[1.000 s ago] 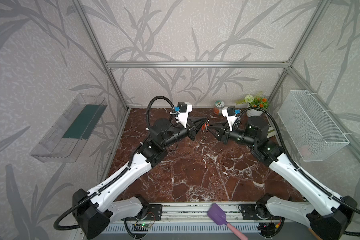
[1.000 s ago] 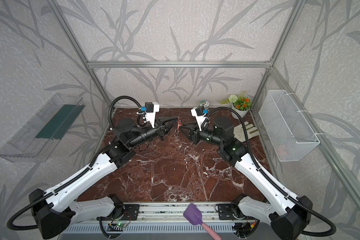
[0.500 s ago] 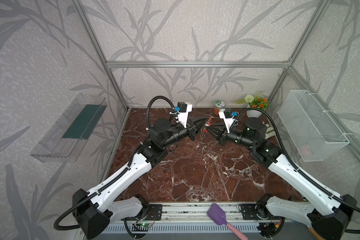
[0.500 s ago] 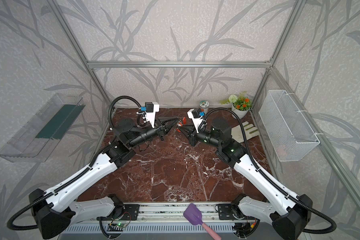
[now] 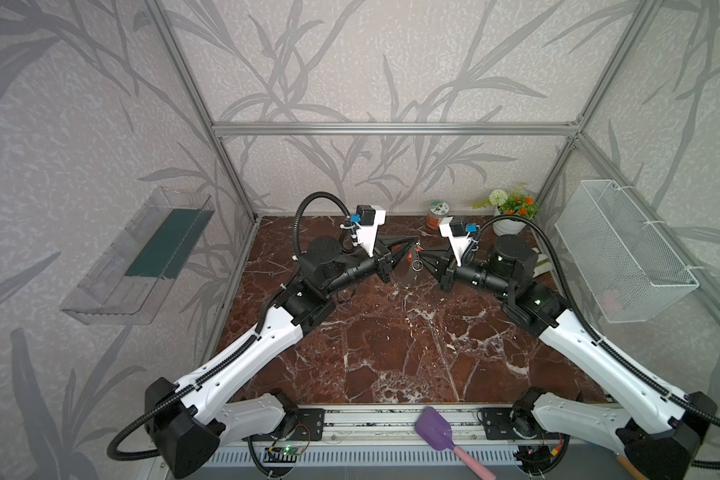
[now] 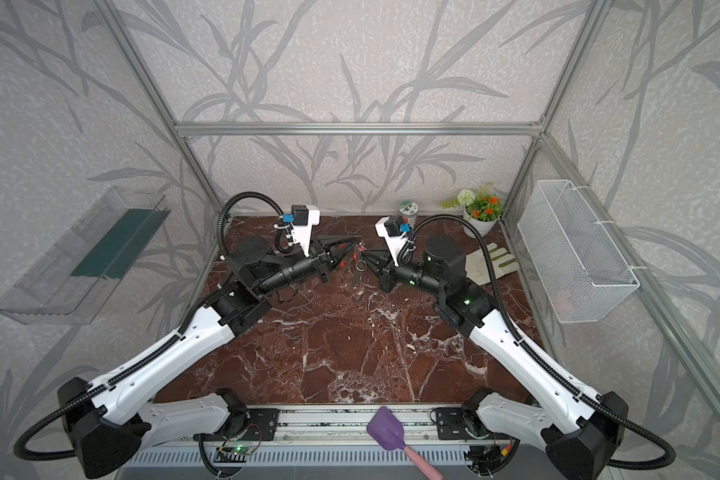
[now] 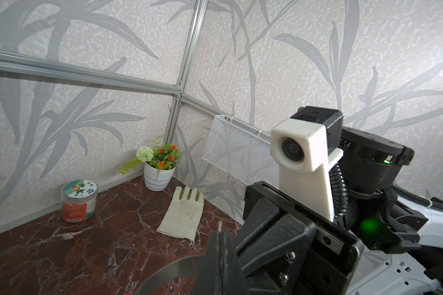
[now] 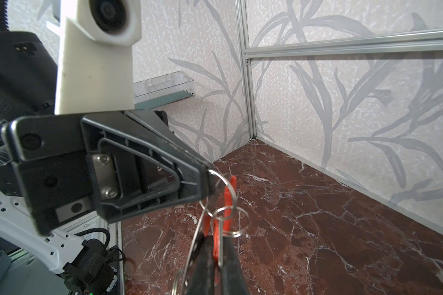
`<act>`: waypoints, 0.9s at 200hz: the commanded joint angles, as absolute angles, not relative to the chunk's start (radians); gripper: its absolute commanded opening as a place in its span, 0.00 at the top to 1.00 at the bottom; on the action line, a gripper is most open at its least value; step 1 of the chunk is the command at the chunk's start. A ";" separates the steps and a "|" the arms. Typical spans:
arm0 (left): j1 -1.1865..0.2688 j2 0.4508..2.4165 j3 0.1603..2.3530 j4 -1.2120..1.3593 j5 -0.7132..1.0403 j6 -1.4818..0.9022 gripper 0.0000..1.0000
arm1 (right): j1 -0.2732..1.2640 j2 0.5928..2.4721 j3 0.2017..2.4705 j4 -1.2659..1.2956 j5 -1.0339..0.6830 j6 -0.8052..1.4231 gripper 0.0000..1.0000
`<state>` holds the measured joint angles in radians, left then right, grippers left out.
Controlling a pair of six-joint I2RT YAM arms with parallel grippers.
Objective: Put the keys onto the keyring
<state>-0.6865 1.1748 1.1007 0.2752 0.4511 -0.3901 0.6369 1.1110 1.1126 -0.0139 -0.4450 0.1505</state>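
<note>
Above the far middle of the marble table my two grippers meet tip to tip. My left gripper (image 5: 414, 240) (image 7: 220, 229) is shut on the keyring (image 7: 169, 268), a thin silvery-grey band that arcs away from its jaws. In the right wrist view the band (image 8: 196, 240) hangs beside my right gripper (image 8: 216, 237). That gripper (image 5: 424, 259) is shut on the keys (image 8: 228, 196), a red-orange tag seen edge-on, with a small metal ring (image 8: 237, 229) dangling from it. The tag's far end reaches the left gripper's fingertips (image 8: 205, 178).
At the back right stand a jar (image 7: 78, 201) and a flower pot (image 7: 159, 176), with a white glove (image 7: 183, 212) lying beside them. A wire basket (image 5: 624, 249) hangs on the right wall and a clear shelf (image 5: 142, 257) on the left. A purple spatula (image 5: 433, 428) lies on the front rail.
My right gripper has shut. The left arm has stayed still.
</note>
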 commanded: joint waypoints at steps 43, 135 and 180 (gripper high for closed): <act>-0.686 1.172 1.142 0.263 0.486 -0.357 1.00 | 0.642 1.114 1.190 -0.060 -0.472 0.091 1.00; -0.677 1.167 1.168 0.140 0.481 -0.268 1.00 | 0.617 1.112 1.246 -0.191 -0.485 0.024 1.00; -0.668 1.163 1.169 0.116 0.477 -0.253 1.00 | 0.604 1.095 1.243 -0.209 -0.476 0.014 1.00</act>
<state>-0.6785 1.1744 1.1404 0.1471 0.4778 -0.2825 0.6132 1.1339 1.2091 -0.2173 -0.4717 0.0315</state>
